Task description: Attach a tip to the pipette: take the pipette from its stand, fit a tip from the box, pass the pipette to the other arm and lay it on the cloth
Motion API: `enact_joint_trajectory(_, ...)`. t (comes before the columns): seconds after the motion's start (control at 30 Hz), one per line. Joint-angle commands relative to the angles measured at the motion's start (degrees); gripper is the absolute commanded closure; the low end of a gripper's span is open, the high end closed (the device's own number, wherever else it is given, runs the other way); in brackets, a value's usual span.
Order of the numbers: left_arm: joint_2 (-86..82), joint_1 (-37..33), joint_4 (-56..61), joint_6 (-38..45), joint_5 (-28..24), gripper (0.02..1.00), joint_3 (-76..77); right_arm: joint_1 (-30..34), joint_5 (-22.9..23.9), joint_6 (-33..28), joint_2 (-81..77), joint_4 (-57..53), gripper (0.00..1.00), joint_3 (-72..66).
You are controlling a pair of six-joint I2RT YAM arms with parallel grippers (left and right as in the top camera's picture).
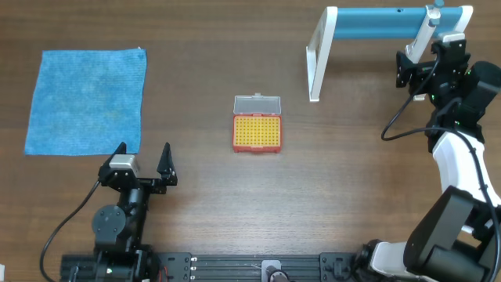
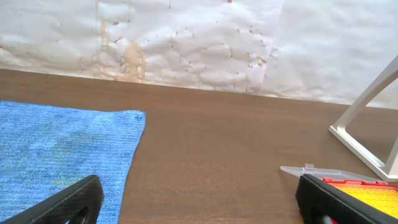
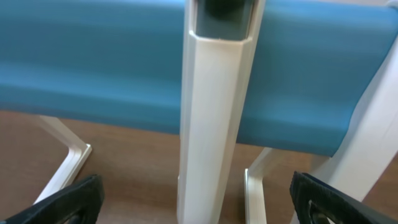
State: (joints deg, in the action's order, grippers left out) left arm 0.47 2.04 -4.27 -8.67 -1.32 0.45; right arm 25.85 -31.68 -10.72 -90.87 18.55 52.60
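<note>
The white pipette (image 1: pixel 427 30) hangs on the blue bar of its stand (image 1: pixel 368 23) at the table's far right. My right gripper (image 1: pixel 423 69) is right at it, open, and the pipette's white body (image 3: pixel 214 118) stands between the two fingers (image 3: pixel 68 202) without touching them. The tip box (image 1: pixel 257 125), red with yellow tips and a clear lid laid back, sits mid-table. A blue cloth (image 1: pixel 86 100) lies at the far left. My left gripper (image 1: pixel 144 160) rests open near the front left, just in front of the cloth (image 2: pixel 59 155), with the box well off to its right.
The stand's white end frame (image 1: pixel 316 55) rises between the tip box and the pipette, and its foot (image 2: pixel 367 146) shows from the left wrist. A crumpled white paper wall (image 2: pixel 199 43) closes off the table's far side. Bare wood lies around the box.
</note>
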Motion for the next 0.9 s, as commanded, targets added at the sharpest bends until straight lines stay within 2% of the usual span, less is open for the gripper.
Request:
enact_joint_trajectory(0.03, -0.3, 0.0, -0.3, 0.6, 0.6, 0.023, -0.1, -0.2, 1.2, 3.6, -2.6, 3.3, 0.031, 1.0)
enact_joint_trajectory(0.43, -0.3, 0.0, -0.3, 0.6, 0.6, 0.023, -0.1, -0.2, 1.2, 9.1, -4.0, 7.0, 0.235, 1.0)
enact_joint_trajectory(0.57, -0.3, 0.0, -0.3, 0.6, 0.6, 0.023, -0.1, -0.8, 1.2, 9.6, -4.0, 7.3, 0.343, 1.0)
enact_joint_trajectory(0.73, -0.3, 0.0, -0.3, 0.6, 0.6, 0.023, -0.1, -1.6, 1.2, 9.7, -4.0, 7.3, 0.393, 1.0)
enact_joint_trajectory(0.9, -0.3, 0.0, -0.3, 0.6, 0.6, 0.023, -0.1, -1.7, 1.7, 9.6, -4.0, 7.3, 0.494, 1.0)
